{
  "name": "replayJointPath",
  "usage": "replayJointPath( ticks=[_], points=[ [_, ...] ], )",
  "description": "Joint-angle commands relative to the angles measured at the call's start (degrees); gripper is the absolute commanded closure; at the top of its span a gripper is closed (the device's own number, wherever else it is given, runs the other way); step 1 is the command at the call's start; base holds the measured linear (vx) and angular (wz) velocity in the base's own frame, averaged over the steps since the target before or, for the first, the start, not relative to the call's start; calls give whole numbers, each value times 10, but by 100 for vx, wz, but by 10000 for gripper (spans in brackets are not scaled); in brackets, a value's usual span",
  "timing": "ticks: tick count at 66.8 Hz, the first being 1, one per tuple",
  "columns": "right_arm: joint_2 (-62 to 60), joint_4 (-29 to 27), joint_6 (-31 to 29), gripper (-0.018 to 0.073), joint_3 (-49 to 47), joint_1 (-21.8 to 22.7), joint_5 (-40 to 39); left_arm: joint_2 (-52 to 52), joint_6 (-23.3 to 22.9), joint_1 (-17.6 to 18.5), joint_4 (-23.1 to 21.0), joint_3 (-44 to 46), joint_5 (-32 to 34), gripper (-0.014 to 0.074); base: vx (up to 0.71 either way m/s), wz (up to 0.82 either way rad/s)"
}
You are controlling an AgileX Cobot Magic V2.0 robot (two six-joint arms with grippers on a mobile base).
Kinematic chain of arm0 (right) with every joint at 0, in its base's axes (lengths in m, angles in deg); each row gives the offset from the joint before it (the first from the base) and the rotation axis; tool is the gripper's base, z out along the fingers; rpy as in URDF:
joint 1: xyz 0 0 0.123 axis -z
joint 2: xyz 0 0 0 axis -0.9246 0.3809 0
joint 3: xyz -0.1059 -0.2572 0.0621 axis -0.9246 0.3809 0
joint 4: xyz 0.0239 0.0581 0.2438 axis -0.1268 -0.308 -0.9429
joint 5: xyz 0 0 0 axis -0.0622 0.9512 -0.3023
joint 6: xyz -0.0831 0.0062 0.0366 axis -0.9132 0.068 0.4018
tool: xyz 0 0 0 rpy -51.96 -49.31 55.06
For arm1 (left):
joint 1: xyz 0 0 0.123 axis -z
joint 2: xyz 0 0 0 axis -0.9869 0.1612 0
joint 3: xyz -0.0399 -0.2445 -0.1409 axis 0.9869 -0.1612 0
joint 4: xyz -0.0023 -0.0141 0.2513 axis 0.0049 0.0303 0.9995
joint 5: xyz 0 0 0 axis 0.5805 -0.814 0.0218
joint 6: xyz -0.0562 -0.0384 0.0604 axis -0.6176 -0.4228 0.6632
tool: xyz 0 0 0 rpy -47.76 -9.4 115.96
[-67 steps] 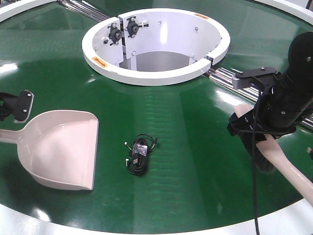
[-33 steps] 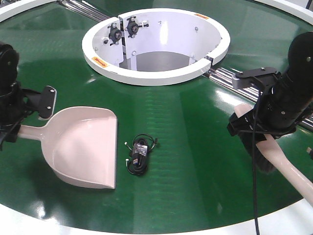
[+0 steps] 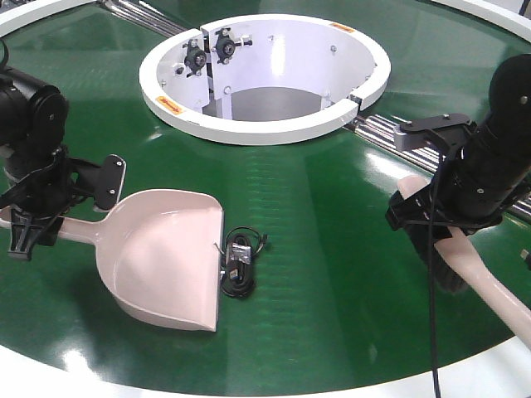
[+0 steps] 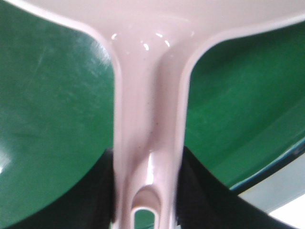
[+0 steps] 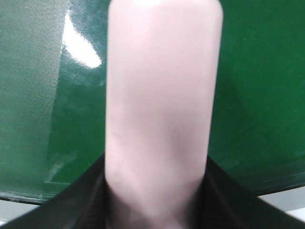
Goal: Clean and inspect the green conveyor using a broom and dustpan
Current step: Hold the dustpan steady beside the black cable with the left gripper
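Two tools are in hand, but none of the sweeping shows as done. Your left gripper [image 3: 58, 217], at the left edge of the front view, is clamped on the long handle of the dustpan [image 3: 158, 257]. The left wrist view confirms it, with dark fingers hugging both sides of the handle just above its slotted end. The scoop rests on the green conveyor [image 3: 332, 274] in the lower left of the frame, its flat lip facing right.

A black cable bundle [image 3: 236, 265] lies on the belt against that lip, touching it or very nearly so, and not yet inside the pan.

Your right gripper [image 3: 431, 222], at the right of the frame, is closed around the broom [image 3: 477, 278]. The right wrist view shows the cream body filling the gap between the fingers. The dark bristles point down at the belt, but you cannot tell from here whether they touch it. The handle runs off toward the lower right corner. The broom is well apart from the bundle, with open green belt between them.

I judge you are at the set-up stage: the pan is placed and the brush is gripped. What is left is to bring the broom across to the far side of the bundle, push it over the lip, lift the pan away, then look over the rest of the belt around the white ring [image 3: 265, 128] and the steel rollers [image 3: 383, 128] at the upper right.
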Motion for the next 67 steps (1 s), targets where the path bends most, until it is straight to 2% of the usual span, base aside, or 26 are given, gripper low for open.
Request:
replayJointPath(
  ticks=[1,67],
  points=[
    [-25,0,-1,563,-16,5,-10,-23,-12,8,-32,17,-21,604,0,0],
    [-25,0,-1,563,-16,5,-10,-24,-12,13,-37,17,-21,603,0,0]
  ],
)
